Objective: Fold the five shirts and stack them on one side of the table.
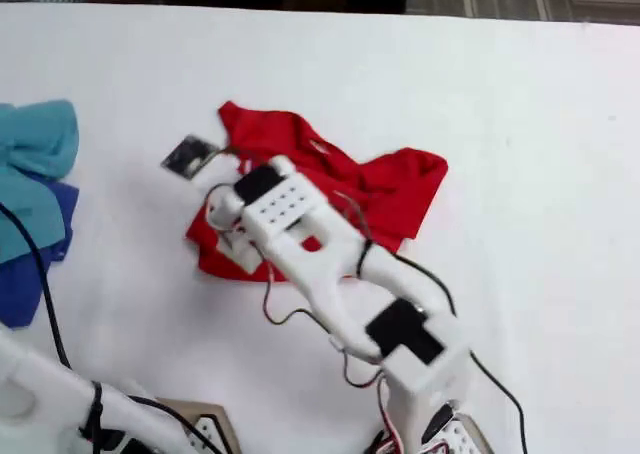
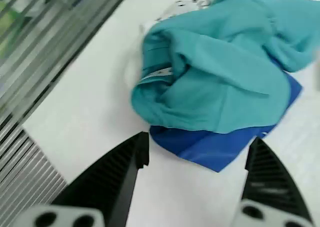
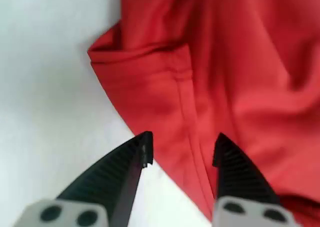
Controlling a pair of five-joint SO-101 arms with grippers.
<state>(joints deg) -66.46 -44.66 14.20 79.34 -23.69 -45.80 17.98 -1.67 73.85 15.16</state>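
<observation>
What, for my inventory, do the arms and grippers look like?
The right arm is white plastic with black motor blocks, a perforated panel, and black and red cables. The left arm is white, trailing a black cable. The left gripper and right gripper have black ribbed tapering fingers on white bases.

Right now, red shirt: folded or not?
Not folded. The red shirt lies crumpled on the table, outline ragged, fabric bunched; right end effector open above its hem.
</observation>
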